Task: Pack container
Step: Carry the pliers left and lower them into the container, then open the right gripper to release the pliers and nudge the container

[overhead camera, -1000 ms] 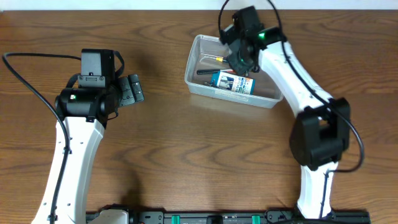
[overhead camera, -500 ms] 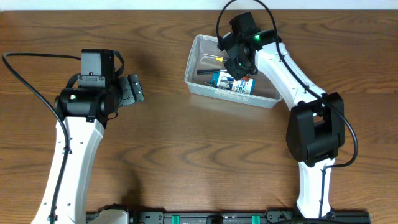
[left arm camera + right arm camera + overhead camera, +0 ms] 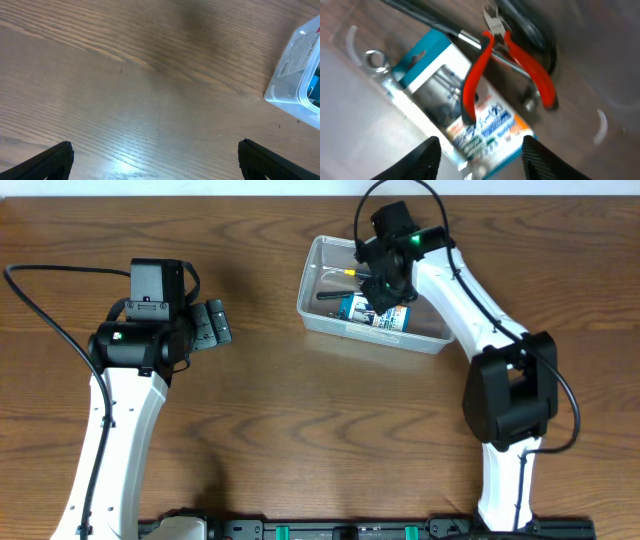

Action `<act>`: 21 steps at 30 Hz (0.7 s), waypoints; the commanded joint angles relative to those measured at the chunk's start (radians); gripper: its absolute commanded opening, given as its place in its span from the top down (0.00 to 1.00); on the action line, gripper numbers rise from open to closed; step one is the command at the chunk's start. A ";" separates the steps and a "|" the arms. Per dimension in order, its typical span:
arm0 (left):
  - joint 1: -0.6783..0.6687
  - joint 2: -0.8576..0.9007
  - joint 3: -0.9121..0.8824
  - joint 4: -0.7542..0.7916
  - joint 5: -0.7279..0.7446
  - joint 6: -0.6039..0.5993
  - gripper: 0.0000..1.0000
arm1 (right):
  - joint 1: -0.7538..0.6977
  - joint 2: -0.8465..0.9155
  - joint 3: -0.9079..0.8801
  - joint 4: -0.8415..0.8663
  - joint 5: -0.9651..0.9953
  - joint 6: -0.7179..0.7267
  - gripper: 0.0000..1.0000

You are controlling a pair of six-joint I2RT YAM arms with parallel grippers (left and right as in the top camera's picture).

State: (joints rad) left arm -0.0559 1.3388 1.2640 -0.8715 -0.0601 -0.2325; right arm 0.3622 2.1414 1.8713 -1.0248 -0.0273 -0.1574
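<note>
The clear container [image 3: 308, 292] stands at the back of the table, right of centre; its corner [image 3: 294, 67] shows at the right edge of the left wrist view. Inside lie a blue-and-white box [image 3: 375, 313] [image 3: 432, 82], red-handled pliers [image 3: 474, 75] resting across the box, and a black tool [image 3: 330, 294]. My right gripper [image 3: 386, 277] [image 3: 482, 160] hovers over the container's middle, open, with nothing between its fingers. My left gripper [image 3: 215, 325] [image 3: 155, 162] stays wide open above bare wood, well left of the container.
The wooden table [image 3: 300, 430] spreads around the container. A black cable loops off the left arm near the table's left edge [image 3: 30, 310]. Another cable arcs above the right wrist.
The right gripper has shifted slightly over the container and turned a little. The left arm has not moved.
</note>
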 commanded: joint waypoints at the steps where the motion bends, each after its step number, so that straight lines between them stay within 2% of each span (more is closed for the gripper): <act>1: 0.005 0.000 0.012 -0.003 -0.016 -0.005 0.02 | 0.003 -0.154 0.027 -0.023 -0.003 0.060 0.33; 3: 0.005 0.000 0.012 -0.003 -0.016 -0.005 0.02 | -0.003 -0.203 0.027 -0.043 -0.003 0.064 0.32; 5: 0.005 0.000 0.012 -0.003 -0.016 -0.005 0.02 | -0.015 -0.253 0.027 -0.069 0.001 0.107 0.37; 6: 0.005 0.000 0.012 -0.003 -0.016 -0.005 0.02 | -0.022 -0.272 0.027 -0.081 0.000 0.134 0.46; 9: 0.005 0.000 0.012 -0.003 -0.016 -0.005 0.02 | -0.044 -0.325 0.027 -0.133 0.001 0.206 0.94; 10: 0.005 0.001 0.012 -0.003 -0.016 -0.005 0.02 | -0.050 -0.335 0.027 -0.153 0.000 0.217 0.99; 16: 0.005 0.000 0.012 -0.003 -0.016 -0.005 0.02 | -0.051 -0.338 0.017 -0.296 0.000 0.241 0.99; 21: 0.005 0.000 0.012 -0.003 -0.015 -0.005 0.02 | -0.047 -0.338 -0.056 -0.314 0.000 0.327 0.99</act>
State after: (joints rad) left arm -0.0559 1.3388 1.2640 -0.8715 -0.0601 -0.2329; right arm 0.3092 1.7935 1.8519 -1.3346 -0.0265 0.0925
